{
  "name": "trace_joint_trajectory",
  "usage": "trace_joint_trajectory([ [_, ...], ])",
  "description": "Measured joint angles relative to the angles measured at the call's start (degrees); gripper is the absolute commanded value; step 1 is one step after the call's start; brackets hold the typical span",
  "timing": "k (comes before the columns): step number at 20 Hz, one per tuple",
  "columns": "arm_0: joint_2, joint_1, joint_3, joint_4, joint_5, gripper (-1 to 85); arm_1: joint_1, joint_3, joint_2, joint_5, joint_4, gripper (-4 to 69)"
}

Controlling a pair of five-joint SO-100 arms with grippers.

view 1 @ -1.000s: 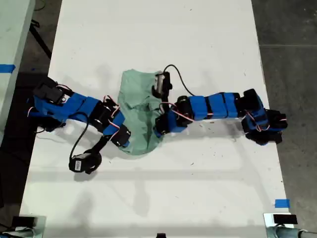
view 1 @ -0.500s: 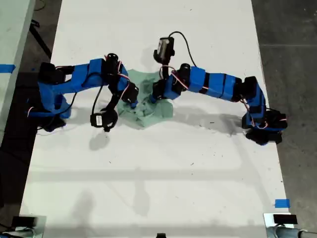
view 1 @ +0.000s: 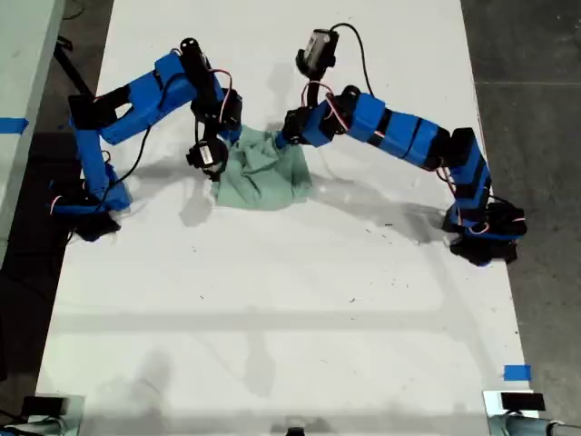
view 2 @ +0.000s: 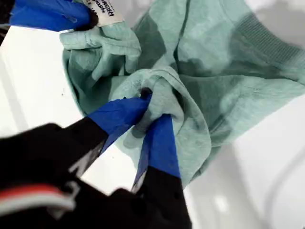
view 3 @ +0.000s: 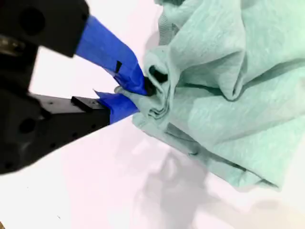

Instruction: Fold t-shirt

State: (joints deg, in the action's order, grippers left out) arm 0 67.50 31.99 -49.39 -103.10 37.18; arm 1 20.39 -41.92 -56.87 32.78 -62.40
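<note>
The pale mint-green t-shirt (view 1: 264,175) lies bunched in a crumpled heap on the white table (view 1: 300,309), above the middle of the exterior view. My first gripper (view 2: 151,110) is shut on a thick fold of the t-shirt (view 2: 224,81). It meets the heap's upper edge from the exterior view's left (view 1: 232,134). My second gripper (view 3: 136,93) is shut on a rolled edge of the t-shirt (view 3: 228,62). It comes in from the exterior view's right (view 1: 290,136). The two sets of jaws are about a hand's width apart. The shirt's ribbed neckband shows at the heap's edge.
Both arm bases stand at the table's side edges, one at the exterior view's left (view 1: 86,204) and one at its right (view 1: 481,232). Blue tape marks (view 1: 516,372) sit at the exterior view's lower right. Dark floor borders the table on both sides.
Both arms have swung toward the exterior view's top, carrying the shirt's lower part up with them. The cloth went from a longer spread shape to a short bunched heap.
</note>
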Motion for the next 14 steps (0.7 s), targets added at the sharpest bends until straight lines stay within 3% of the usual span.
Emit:
trace_joint_trajectory([
  [3,-3.8,2.1,0.0,2.4,1.2,4.9,2.1,0.0,4.1,0.2,1.7,-1.2],
  [4,-5.8,2.5,0.0,3.4,1.2,8.2,2.6,-0.1,5.5,0.3,2.4,2.2],
  [5,-7.7,3.0,0.0,4.7,1.1,13.8,3.3,-0.1,7.0,0.4,2.9,13.5],
  [6,-9.0,3.7,-0.1,5.3,1.1,19.4,4.1,-0.1,8.3,0.5,3.1,29.9],
  [7,-9.7,4.7,-0.1,5.5,1.1,21.0,5.1,-0.1,8.9,0.5,3.1,34.6],
  [14,0.5,11.6,-2.8,2.0,1.9,21.5,12.6,-0.2,1.9,1.1,-16.0,27.4],
])
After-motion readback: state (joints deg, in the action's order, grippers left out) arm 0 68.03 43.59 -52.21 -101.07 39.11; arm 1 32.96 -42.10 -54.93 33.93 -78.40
